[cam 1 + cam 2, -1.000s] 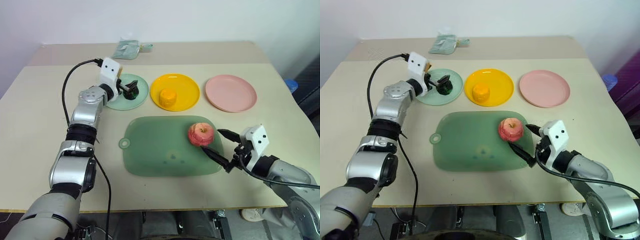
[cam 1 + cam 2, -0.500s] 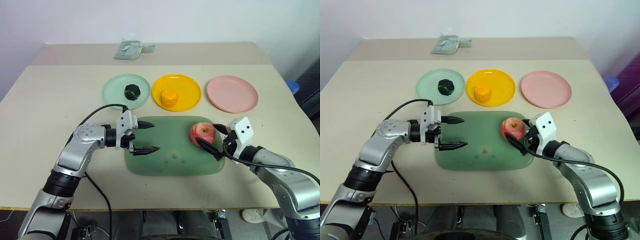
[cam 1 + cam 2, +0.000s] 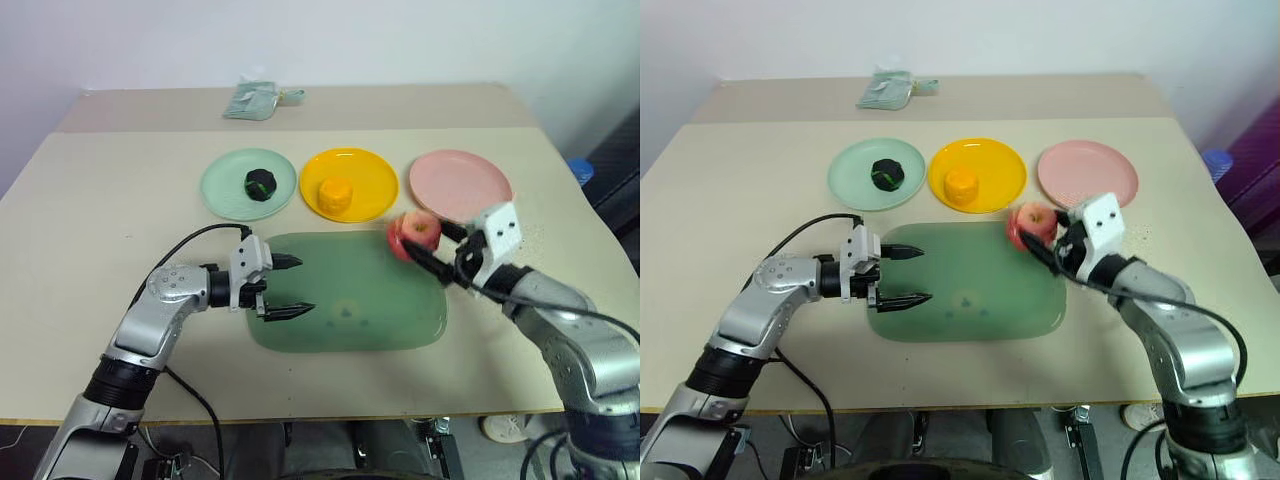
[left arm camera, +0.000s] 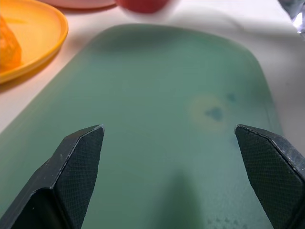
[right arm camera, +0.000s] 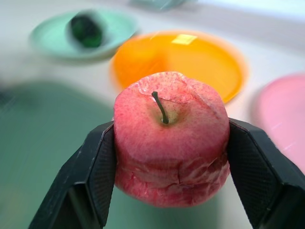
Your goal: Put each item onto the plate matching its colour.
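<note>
1. Right gripper (image 3: 425,246) is clamped on the pinkish-red apple (image 3: 414,232), one black finger (image 5: 97,169) against each side; the stem faces up in the right wrist view.
2. The apple is held off the surface, above the far right corner of the translucent green mat (image 3: 350,300), just in front of the gap between the yellow plate (image 3: 375,178) and the pink plate (image 3: 460,186). It is not on any plate.
3. Left gripper (image 3: 290,287) hovers over the near left part of the mat, fingers spread wide with nothing between them; the left wrist view shows bare mat between the two fingertips (image 4: 83,148).
4. The dark green-black ball (image 3: 259,184) sits on the mint green plate (image 3: 225,185).
5. The orange-yellow chunk (image 3: 335,195) stands on the yellow plate.
6. The pink plate holds nothing.
7. The three plates stand in a row beyond the mat on the beige table (image 3: 90,220): mint on the left, yellow in the middle, pink on the right.
8. A crumpled greenish packet (image 3: 255,100) lies at the far edge of the table, well apart from the plates.
</note>
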`<state>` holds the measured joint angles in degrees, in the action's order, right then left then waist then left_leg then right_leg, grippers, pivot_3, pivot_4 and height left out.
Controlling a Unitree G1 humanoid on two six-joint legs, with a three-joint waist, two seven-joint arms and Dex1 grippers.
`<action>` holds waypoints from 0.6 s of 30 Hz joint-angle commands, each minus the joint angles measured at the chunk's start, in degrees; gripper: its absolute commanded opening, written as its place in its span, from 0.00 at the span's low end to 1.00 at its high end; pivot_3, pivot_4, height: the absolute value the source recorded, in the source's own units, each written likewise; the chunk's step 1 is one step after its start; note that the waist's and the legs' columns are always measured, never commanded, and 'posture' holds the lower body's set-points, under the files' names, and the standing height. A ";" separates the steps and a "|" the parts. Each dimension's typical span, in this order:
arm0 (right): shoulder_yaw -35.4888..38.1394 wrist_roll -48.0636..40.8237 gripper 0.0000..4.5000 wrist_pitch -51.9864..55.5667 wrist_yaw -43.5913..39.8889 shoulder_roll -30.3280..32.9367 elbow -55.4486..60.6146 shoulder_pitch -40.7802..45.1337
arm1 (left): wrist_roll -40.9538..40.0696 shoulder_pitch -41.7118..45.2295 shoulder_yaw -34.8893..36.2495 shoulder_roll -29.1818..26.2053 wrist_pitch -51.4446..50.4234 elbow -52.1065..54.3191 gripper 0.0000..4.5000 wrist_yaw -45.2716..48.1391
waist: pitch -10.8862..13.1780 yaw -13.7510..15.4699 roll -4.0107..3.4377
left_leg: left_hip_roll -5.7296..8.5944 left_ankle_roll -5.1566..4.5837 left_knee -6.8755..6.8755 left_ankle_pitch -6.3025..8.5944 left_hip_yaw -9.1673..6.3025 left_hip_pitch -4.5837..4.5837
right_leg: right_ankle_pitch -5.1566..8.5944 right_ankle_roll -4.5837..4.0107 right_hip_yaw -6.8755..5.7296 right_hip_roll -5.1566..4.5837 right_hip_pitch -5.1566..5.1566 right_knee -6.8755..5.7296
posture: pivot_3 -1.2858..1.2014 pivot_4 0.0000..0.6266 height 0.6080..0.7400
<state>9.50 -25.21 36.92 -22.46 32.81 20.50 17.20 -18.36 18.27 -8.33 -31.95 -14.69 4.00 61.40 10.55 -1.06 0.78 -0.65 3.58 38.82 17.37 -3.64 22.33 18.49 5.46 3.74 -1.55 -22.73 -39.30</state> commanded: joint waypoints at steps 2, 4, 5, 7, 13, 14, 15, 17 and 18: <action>-0.58 10.76 0.66 -7.19 7.22 0.69 -26.23 16.60 | -1.31 -0.94 3.21 1.41 1.44 0.55 1.00 -2.62 | 0.01 -0.15 -0.01 | 0.00 -0.01 0.02 0.01 0.07 0.00 | 0.00 0.00 0.00 0.00 0.00 -0.01 | 0.52 0.24 1.00; -0.61 13.14 0.66 -11.43 8.72 0.22 -38.88 23.24 | -1.52 -1.89 3.58 1.62 1.62 1.28 1.00 -2.93 | 0.01 -0.10 -0.03 | 0.04 -0.01 0.00 0.00 0.18 0.00 | -0.03 0.03 0.07 -0.04 -0.07 -0.01 | 0.52 0.24 1.00; -0.54 13.89 0.66 -13.44 8.55 0.17 -44.57 26.02 | -1.58 -2.52 3.77 1.66 1.67 1.88 1.00 -3.19 | 0.01 -0.04 -0.03 | 0.02 -0.03 0.00 0.02 0.18 0.01 | -0.03 0.03 0.06 -0.01 -0.06 0.00 | 0.52 0.24 1.00; 0.01 14.50 0.84 -16.69 7.78 0.18 -52.31 29.97 | -1.86 -3.70 4.49 1.67 1.67 2.90 1.00 -3.90 | 0.01 -0.12 -0.03 | 0.00 -0.09 -0.11 0.05 0.20 0.07 | -0.03 0.02 0.07 -0.02 -0.20 0.01 | 0.52 0.24 1.00; 0.11 13.39 0.99 -21.57 1.07 1.14 -49.40 28.77 | -2.13 -5.79 7.45 1.77 2.29 3.31 1.00 -7.21 | 0.02 -0.18 -0.05 | -0.10 -0.09 -0.09 0.05 0.27 0.19 | -0.04 0.04 0.22 -0.12 -0.38 -0.04 | 0.52 0.24 1.00; -0.08 12.86 0.99 -21.35 -0.90 1.45 -45.94 26.50 | -1.95 -5.80 8.35 1.88 2.75 2.73 1.00 -8.07 | 0.01 -0.15 -0.05 | -0.11 -0.09 -0.05 0.05 0.27 0.19 | -0.04 0.04 0.22 -0.11 -0.38 -0.08 | 0.52 0.24 1.00; -0.36 11.80 0.99 -20.82 -3.93 2.10 -41.05 22.93 | -1.17 -5.41 9.62 1.90 3.60 1.28 1.00 -9.77 | 0.01 -0.12 -0.05 | -0.12 -0.09 -0.05 0.05 0.24 0.18 | -0.04 0.04 0.21 -0.10 -0.38 -0.10 | 0.52 0.24 1.00; -0.46 10.15 0.99 -20.17 -8.86 3.56 -33.72 16.90 | 0.59 -4.57 11.42 1.90 4.85 -1.19 1.00 -13.09 | 0.01 0.25 -0.05 | -0.15 -0.09 -0.04 0.05 0.17 0.18 | -0.04 0.04 0.18 -0.08 -0.35 -0.10 | 0.52 0.24 1.00; -0.48 9.65 0.99 -20.05 -10.58 4.17 -30.69 14.26 | 1.43 -4.20 12.22 1.72 5.79 -2.59 1.00 -14.44 | 0.01 0.29 -0.05 | -0.15 -0.10 -0.01 0.06 0.15 0.18 | -0.04 0.04 0.16 -0.08 -0.33 -0.10 | 0.52 0.24 1.00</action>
<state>8.21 -13.84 16.94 -29.76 35.23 -16.05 33.12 -18.03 13.31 1.57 -29.88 -11.07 2.19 49.36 10.55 -0.78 0.73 -0.78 3.47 38.82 17.43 -3.47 22.51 18.45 5.50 3.90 -1.64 -23.06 -39.41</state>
